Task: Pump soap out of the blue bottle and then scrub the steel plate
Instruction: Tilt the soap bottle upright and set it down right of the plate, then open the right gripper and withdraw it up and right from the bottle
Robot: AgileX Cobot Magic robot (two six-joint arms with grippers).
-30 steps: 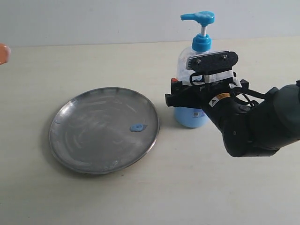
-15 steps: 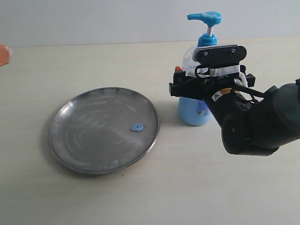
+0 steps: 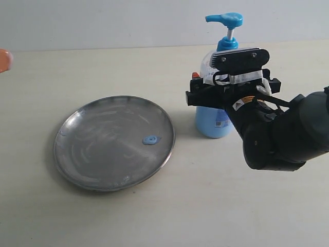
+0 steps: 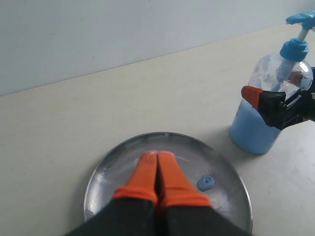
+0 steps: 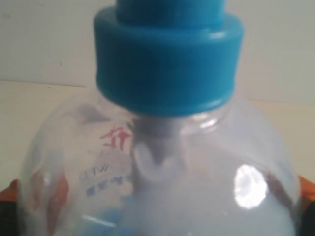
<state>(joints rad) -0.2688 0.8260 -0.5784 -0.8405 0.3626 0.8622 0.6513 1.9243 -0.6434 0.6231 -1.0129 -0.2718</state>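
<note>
Bottle (image 3: 209, 124) upright on the table (image 3: 169, 216), just right of the plate (image 3: 97, 154), with a narrow strip of bare top between the two. Blue dab of soap (image 3: 150, 139) on the plate's right half, short of the rim. Broad open tabletop near, far and left of the plate. Level with the bottle's shoulder, right gripper (image 3: 226, 90), arm stretched in from the near right, jaws wide astride the bottle.

From the left wrist: left gripper (image 4: 157, 158) closed and empty, orange fingers (image 4: 145, 174) pressed flat together, pointed toward the plate (image 4: 115, 169). Soap (image 4: 206, 183) on the plate beyond them, bottle (image 4: 253, 130) off past the rim.

From the right wrist: bottle (image 5: 167, 177) across the whole view, blue collar (image 5: 167, 54) on top, orange fingers (image 5: 11, 189) at both sides. Cannot tell whether pressing the bottle or standing just clear.
</note>
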